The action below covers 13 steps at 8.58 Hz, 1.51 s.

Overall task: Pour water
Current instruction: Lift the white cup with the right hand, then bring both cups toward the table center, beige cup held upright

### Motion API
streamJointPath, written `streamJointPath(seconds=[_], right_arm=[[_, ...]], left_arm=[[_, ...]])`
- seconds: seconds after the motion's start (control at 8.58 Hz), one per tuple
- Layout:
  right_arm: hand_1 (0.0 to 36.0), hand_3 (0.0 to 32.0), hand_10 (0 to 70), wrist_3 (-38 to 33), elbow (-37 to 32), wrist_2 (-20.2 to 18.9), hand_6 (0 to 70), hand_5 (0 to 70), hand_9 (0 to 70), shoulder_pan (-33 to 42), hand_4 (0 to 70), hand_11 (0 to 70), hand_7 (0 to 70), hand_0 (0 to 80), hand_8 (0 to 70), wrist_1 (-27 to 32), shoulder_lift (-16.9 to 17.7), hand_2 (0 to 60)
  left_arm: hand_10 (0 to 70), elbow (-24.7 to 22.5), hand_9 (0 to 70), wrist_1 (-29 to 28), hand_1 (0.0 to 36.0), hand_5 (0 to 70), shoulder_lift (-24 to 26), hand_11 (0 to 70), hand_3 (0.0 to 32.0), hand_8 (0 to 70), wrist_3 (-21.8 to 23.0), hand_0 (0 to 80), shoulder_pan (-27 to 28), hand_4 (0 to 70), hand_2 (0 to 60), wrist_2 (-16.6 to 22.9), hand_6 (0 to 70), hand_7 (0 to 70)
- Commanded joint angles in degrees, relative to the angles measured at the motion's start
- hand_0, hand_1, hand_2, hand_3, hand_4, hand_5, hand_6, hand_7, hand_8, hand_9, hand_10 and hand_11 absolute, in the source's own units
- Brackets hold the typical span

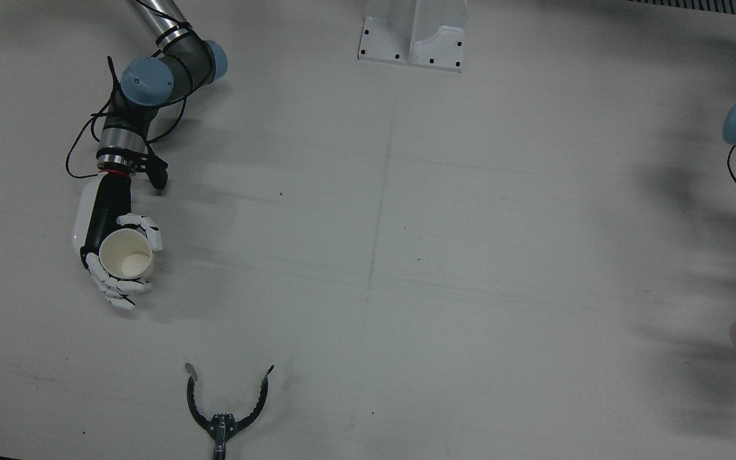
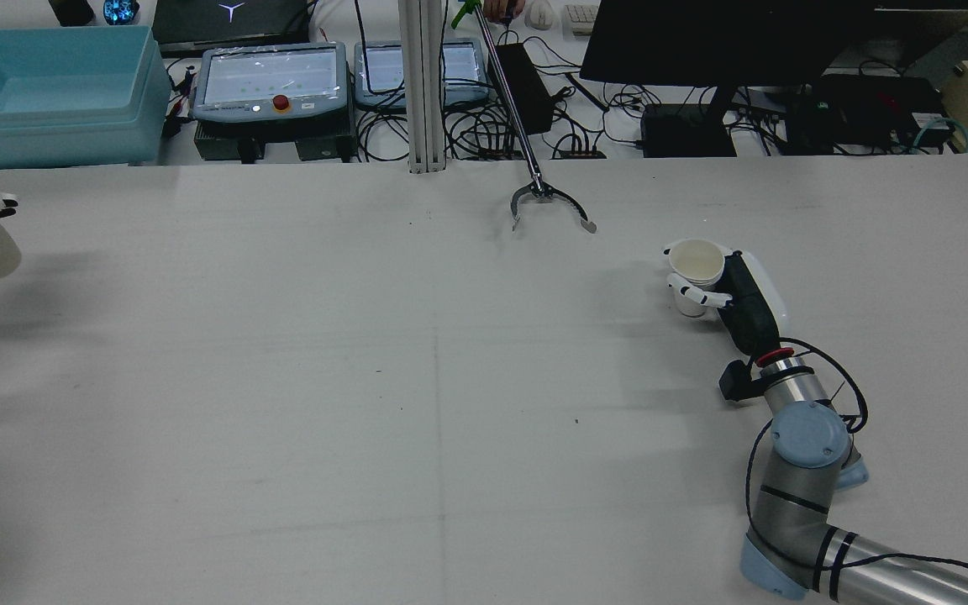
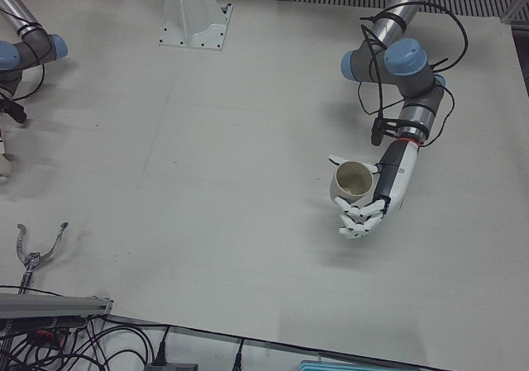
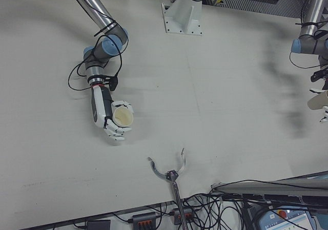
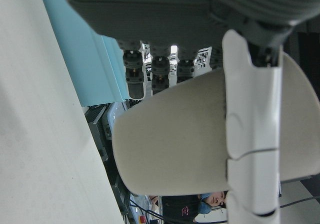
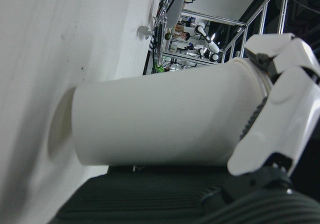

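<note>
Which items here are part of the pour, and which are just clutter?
Job: paper cup in right hand; second paper cup in left hand.
Lying about: reacher claw, blue bin, control tablets.

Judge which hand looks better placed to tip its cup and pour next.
Left, tentatively. The left hand holds its white paper cup lifted and tilted, while the right hand keeps its white paper cup upright by the table, like a receiver.

A wide, pale grey table filled the scene under even indoor light. Beyond its far edge sat a light blue plastic bin, two control pendants, a dark monitor and tangled black cables.
</note>
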<state>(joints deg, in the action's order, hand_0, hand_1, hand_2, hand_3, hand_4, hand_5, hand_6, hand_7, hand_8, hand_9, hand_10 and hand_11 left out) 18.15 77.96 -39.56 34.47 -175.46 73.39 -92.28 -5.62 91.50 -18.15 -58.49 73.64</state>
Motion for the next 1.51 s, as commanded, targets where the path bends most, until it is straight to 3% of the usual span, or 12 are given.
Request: streamJointPath(seconds=[0.0,0.23,0.35,0.58,0.82,1.05,1.17,1.28,1.4], right_arm=[[27.0,0.0,49.3,-0.22,1.49,-0.16,51.7,36.0,43.5,-0.01,24.1,70.0,65.2,42.4,34.1,-0.15,0.00,60.0],[31.9,0.0,47.4,0.31,8.31,-0.95,52.4,41.1,41.3,1.99,19.2,68.4,69.1,45.9,32.5,-1.63,0.44,60.0],[33.8,0.0,47.3,0.74,12.79,-1.04,51.7,41.8,39.5,3.84,15.2,68.4,68.9,46.3,31.1,-5.38,0.96,60.0],[33.8,0.0,48.6,2.85,19.84,-1.83,48.2,38.5,34.2,6.48,6.2,70.0,63.7,46.2,27.6,-10.16,2.37,60.0],[34.7,0.0,49.7,10.11,24.85,-7.34,47.8,38.2,31.6,10.16,2.4,70.0,62.6,46.4,26.3,-10.17,2.38,60.0],[35.8,0.0,55.1,11.29,26.28,-8.43,51.1,38.4,32.9,11.15,2.6,70.0,64.1,46.2,28.6,-10.17,2.11,60.0],[36.0,0.0,59.1,11.90,26.98,-8.43,52.5,37.0,37.8,11.06,6.0,70.0,69.6,46.3,31.7,-10.17,1.94,60.0],[36.0,0.0,62.1,13.30,27.94,-8.43,56.2,38.7,44.4,11.06,10.8,70.0,70.0,46.1,36.8,-10.17,1.76,60.0],[36.0,0.0,61.0,15.40,29.60,-8.51,57.2,41.5,43.9,11.06,15.0,70.0,70.0,46.4,36.6,-10.17,1.76,60.0]], left_arm=[[15.0,-0.97,31.0,0.00,18.2,47.5,-0.53,23.2,0.0,19.6,0.31,64.8,-0.57,51.7,0.0,0.01,22.3,52.0],[14.8,-3.15,31.0,0.35,18.1,47.8,-0.45,23.0,0.0,19.6,-0.04,66.6,-0.75,53.2,0.0,0.27,22.6,52.4],[14.8,-4.56,31.0,1.57,18.0,48.3,0.25,23.0,0.0,19.7,-0.31,67.1,-0.40,54.1,0.0,0.45,22.9,52.8],[14.6,-7.29,31.0,5.43,18.4,49.1,4.62,22.7,0.0,19.8,-1.36,70.8,0.04,56.1,0.0,1.24,23.5,53.4],[14.7,-8.53,30.9,9.65,18.5,49.5,10.77,22.8,0.0,19.8,-1.45,71.2,3.54,56.2,0.0,3.52,23.6,53.2],[14.6,-9.06,30.5,14.83,18.5,49.4,16.93,22.7,0.0,19.5,-1.63,72.0,9.42,56.3,0.0,3.70,23.3,52.8],[14.5,-9.06,30.3,16.16,18.6,49.4,20.00,22.6,0.0,19.4,-3.11,72.6,11.01,56.3,0.0,3.70,23.2,52.7],[14.5,-9.06,30.2,16.95,18.9,49.5,22.03,22.6,0.0,19.3,-4.25,72.4,11.29,56.0,0.0,3.79,23.1,52.6],[14.5,-9.06,30.3,17.66,19.0,49.3,23.10,22.7,0.0,19.4,-4.53,72.0,11.29,55.7,0.0,3.88,23.2,52.7]])
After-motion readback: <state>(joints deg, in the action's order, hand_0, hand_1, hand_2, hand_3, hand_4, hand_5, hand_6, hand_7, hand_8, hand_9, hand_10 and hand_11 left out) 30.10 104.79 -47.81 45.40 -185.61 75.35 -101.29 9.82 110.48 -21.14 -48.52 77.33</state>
